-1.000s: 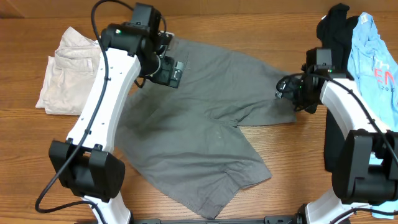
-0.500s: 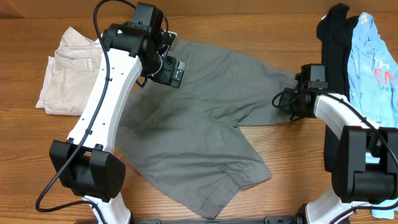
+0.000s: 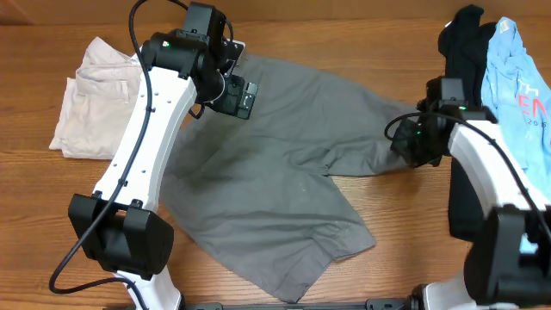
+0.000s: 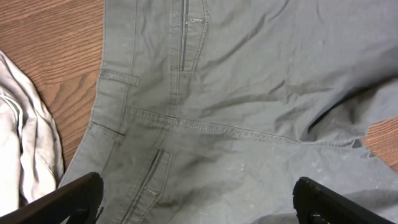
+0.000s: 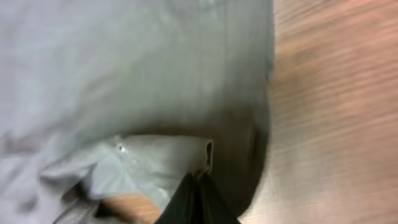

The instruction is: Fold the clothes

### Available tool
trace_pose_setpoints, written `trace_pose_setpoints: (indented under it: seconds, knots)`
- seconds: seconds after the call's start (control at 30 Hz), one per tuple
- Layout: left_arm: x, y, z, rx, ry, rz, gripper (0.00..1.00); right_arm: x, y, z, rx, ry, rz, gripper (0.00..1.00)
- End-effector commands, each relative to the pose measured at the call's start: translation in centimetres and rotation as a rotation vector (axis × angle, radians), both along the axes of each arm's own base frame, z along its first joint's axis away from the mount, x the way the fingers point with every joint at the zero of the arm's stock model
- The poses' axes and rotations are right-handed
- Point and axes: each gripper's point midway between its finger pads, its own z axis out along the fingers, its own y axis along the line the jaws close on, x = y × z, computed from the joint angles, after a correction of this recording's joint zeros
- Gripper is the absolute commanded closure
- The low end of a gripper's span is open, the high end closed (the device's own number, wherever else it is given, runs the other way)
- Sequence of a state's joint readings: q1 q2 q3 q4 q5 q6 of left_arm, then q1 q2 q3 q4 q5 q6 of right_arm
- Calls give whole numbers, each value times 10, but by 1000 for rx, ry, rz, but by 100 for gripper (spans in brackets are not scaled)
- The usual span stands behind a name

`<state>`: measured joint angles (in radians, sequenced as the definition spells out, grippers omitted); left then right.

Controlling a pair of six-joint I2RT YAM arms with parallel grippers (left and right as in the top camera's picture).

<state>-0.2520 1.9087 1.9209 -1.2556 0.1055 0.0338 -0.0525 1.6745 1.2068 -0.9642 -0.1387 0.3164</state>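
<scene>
The clothes are grey shorts spread flat across the table, one leg reaching right and the other toward the front. My left gripper hangs open over the waistband and zipper; in the left wrist view its fingertips stand wide apart above the fly seam of the clothes. My right gripper is shut on the hem of the right leg. In the right wrist view the black jaws pinch a folded edge of the clothes, lifted slightly off the wood.
Beige trousers lie folded at the far left, close to the waistband. A black garment and a light-blue printed shirt lie at the back right, beside my right arm. Bare wood shows at the front right.
My right gripper has closed on the hem of the right leg and shifted a little toward the front. The left arm has stayed where it was, still open.
</scene>
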Motion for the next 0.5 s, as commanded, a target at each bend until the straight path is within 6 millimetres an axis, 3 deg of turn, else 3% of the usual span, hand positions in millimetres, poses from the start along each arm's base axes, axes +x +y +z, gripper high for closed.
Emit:
trace_pose_setpoints:
  seconds: [0.0,0.23,0.3,0.33,0.37,0.43,0.47]
  knots:
    - [1,-4,7,-13,-21,-25,0,-18,3,15,27,51,-29,96]
    - [1,-5,7,-17,-20,-27,0,-79,6,-14,37,282,-41,93]
    - [1,-5,7,-17,-20,-27,0,-95,7,-27,39,332,-56,82]
    - [1,-5,7,-17,-20,-27,0,-105,7,-36,40,357,-65,60]
    - [1,-5,7,-17,-20,-27,0,-107,7,-40,41,362,-73,50]
    - [1,-5,7,-17,-21,-27,0,-105,4,-45,41,348,-108,38]
    - [1,-5,7,-17,-21,-27,0,-100,3,-44,45,331,-114,36]
